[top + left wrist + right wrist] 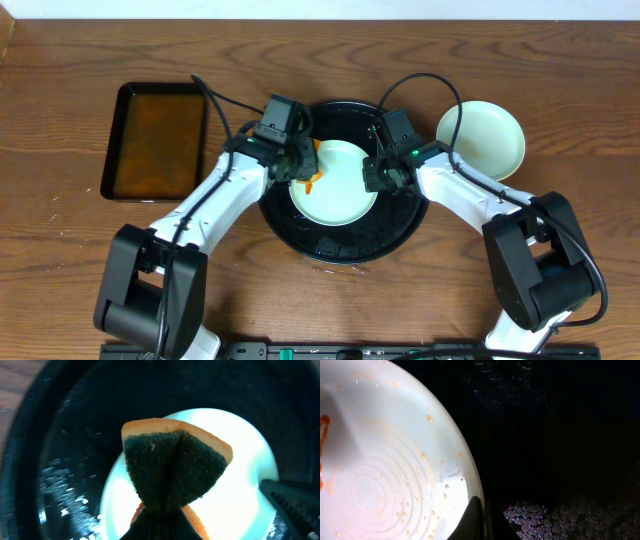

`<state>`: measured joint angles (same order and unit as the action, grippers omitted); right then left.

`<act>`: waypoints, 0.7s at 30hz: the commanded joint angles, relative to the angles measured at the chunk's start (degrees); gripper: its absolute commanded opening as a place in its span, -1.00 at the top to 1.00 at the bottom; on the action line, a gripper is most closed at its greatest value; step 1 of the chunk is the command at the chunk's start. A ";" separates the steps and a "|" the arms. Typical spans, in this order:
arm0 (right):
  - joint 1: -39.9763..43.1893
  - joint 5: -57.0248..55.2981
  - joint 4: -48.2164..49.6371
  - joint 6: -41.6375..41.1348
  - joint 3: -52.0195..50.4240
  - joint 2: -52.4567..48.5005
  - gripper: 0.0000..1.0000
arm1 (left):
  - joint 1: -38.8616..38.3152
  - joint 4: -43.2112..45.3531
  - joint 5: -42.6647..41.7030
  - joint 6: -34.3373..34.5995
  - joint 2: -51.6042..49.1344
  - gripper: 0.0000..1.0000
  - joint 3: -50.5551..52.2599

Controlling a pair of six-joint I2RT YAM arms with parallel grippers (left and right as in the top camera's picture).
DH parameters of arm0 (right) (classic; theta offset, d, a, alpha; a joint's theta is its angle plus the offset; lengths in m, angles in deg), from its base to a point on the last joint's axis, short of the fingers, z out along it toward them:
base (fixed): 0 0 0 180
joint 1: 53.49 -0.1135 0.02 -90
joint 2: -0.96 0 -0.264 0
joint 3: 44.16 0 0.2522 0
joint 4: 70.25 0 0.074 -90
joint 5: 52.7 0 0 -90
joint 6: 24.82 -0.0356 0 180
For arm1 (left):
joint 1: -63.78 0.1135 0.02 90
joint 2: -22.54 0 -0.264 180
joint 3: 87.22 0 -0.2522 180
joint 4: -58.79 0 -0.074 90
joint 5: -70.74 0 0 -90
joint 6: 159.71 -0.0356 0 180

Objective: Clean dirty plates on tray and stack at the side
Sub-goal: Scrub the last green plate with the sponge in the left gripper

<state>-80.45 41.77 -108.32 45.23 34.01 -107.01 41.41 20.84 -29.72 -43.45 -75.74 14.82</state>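
Gripping sponge [175,470], left pincer [302,165] hovers over wooden table's [70,250] tray [350,248]; right pincer [381,175] closed.

Both grippers crowd the plate [335,195] in the round tray [345,252]: left gripper [303,172] w/ sponge [175,472] over its L edge, right gripper [377,180] at its R rim, leaving only the plate's middle & near side open. Second plate [485,140] sits just R of the tray and the rect. tray [112,140] well L. Bare table [60,70] lies along the far edge & far R.
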 commanded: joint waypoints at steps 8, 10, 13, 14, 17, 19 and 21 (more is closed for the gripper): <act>-0.46 -1.66 -0.13 -0.81 0.52 -0.70 0.98 | -4.85 6.67 -0.48 17.51 -6.32 0.85 0.35; -0.46 -1.66 -0.13 -0.81 0.52 -0.70 0.98 | -5.09 7.80 -0.48 18.47 -7.87 0.85 0.35; -0.46 -1.66 -0.28 -0.81 0.52 -0.70 0.98 | -5.09 8.02 -0.52 18.45 -10.51 0.85 0.35; -0.46 -1.66 -0.28 -0.81 0.52 -0.70 0.98 | -5.09 7.93 -0.52 18.45 -10.97 0.85 0.35; -0.50 -1.66 -0.31 -0.81 0.52 -0.70 0.98 | -5.07 6.73 -0.42 18.40 -12.04 0.85 0.35; -0.44 -1.68 -0.35 -0.81 0.52 -0.70 0.98 | -4.83 5.20 1.20 18.40 -12.31 0.85 0.35; -0.46 -1.68 -0.37 -0.79 0.52 -0.70 0.98 | -4.42 3.19 3.98 18.38 -12.26 0.85 0.35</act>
<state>-80.45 41.40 -108.61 44.82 34.01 -107.23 36.45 27.31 -29.63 -25.90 -86.01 14.73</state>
